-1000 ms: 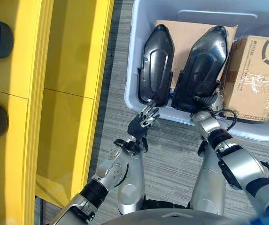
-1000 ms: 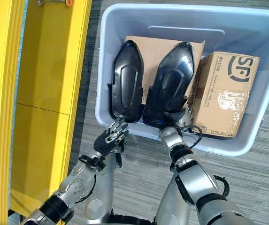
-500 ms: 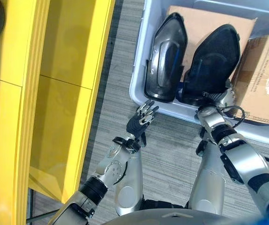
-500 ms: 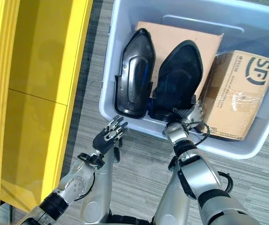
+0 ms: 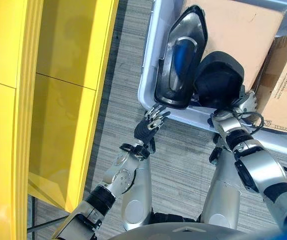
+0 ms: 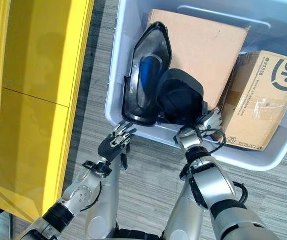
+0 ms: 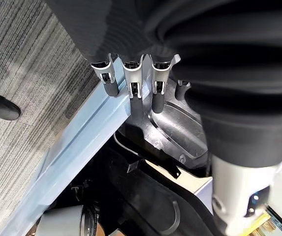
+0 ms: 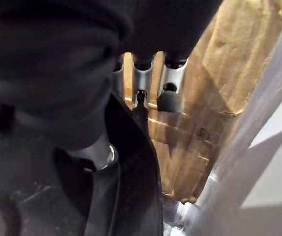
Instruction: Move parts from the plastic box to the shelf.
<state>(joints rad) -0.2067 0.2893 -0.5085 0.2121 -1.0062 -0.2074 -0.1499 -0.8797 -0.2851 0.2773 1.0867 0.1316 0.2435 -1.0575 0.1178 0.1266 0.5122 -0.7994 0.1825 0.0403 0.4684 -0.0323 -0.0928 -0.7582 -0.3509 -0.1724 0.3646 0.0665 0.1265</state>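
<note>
Now the right hand [image 6: 209, 120] pinches the near edge of one black part [image 6: 181, 102] inside the box [image 6: 114, 75], tipping it up to lift out. The left hand [image 6: 114, 145], fingers relaxed, waits at the rim beside the other part [image 6: 146, 80]. The yellow shelf [image 6: 38, 100] stands left.

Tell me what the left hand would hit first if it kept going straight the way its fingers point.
Probably the near rim of the plastic box: the left hand sits just outside it, fingers aimed at the wall below the left black part. Depth is unclear, so it might clear the rim and meet that part.
</note>
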